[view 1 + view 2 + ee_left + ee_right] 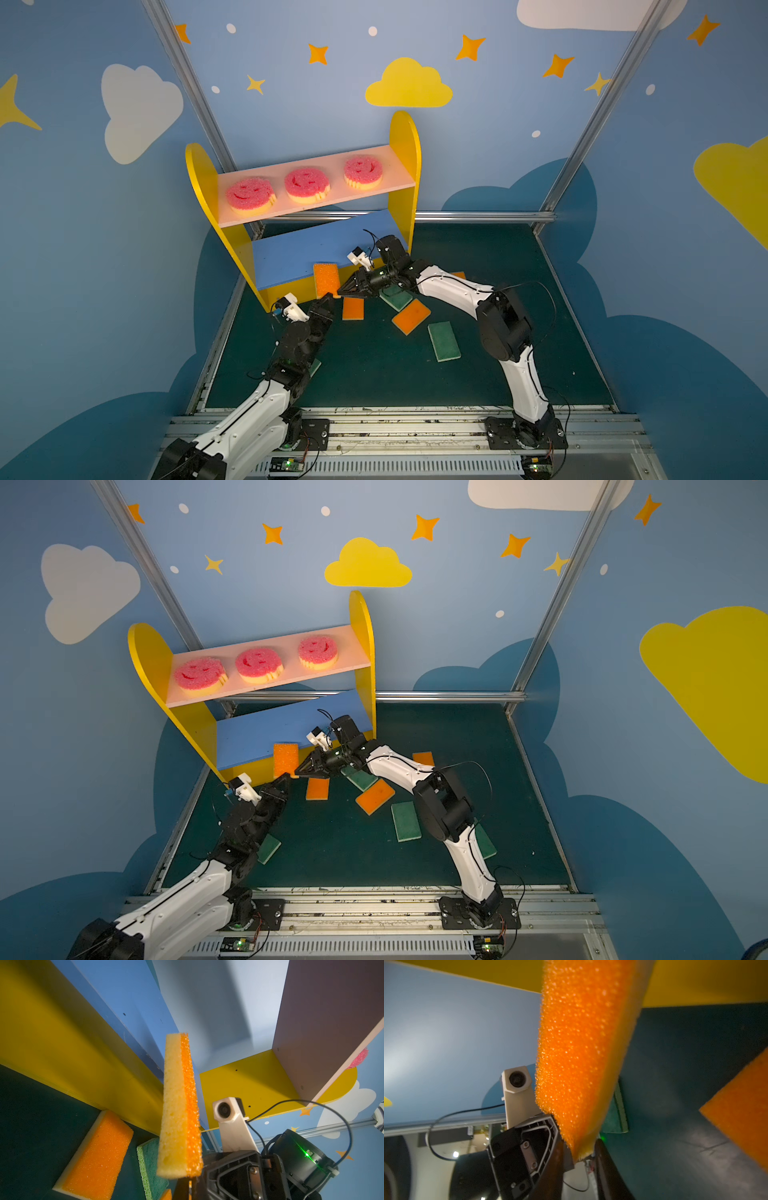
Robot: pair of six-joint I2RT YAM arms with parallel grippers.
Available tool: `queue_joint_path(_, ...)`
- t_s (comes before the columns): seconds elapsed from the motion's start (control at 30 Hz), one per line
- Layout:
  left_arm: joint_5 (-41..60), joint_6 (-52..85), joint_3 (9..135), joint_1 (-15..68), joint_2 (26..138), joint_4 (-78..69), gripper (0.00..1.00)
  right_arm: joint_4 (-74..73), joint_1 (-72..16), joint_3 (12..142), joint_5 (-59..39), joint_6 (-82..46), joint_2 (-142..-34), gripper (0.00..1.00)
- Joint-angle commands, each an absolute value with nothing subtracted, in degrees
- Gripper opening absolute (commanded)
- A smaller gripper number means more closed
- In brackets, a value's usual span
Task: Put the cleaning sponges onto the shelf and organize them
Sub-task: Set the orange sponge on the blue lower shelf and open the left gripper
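Observation:
An orange rectangular sponge (326, 278) (178, 1115) (581, 1053) stands on end in front of the shelf's blue lower board (291, 253). My left gripper (328, 297) (188, 1186) is shut on its lower edge. My right gripper (341, 291) (579, 1159) reaches in from the right, jaws apart around the sponge's lower corner. Three pink smiley sponges (250, 199) (306, 185) (363, 171) lie in a row on the pink upper board (399, 176). Orange sponges (353, 308) (410, 316) and green sponges (444, 340) (395, 298) lie on the dark green floor.
Another orange sponge (423, 757) lies behind my right arm, and green sponges (269, 849) (484, 841) lie partly under each arm. The shelf's yellow side panels (405, 166) (203, 183) flank the boards. Blue walls with metal posts (582, 145) close in the floor.

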State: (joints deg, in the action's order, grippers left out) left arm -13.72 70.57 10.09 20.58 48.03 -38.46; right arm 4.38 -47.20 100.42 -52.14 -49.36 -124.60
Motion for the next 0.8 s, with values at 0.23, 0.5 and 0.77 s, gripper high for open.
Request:
queue_joint_path(0.23,-13.17,70.47,11.07,13.75,42.75,-37.53,0.03,1.7,-45.83,92.44,-53.09,-47.9,-117.12,0.44)
queue_joint_path(0.5,-2.2,70.68,14.26,0.82,45.99,-36.25,0.03,2.81,-45.13,89.21,-53.35,-46.43,-115.73,0.44)
queue_joint_path(0.77,5.27,71.92,15.78,-9.0,47.21,-30.55,0.03,6.1,-43.87,88.96,-53.83,-44.39,-115.57,0.44)
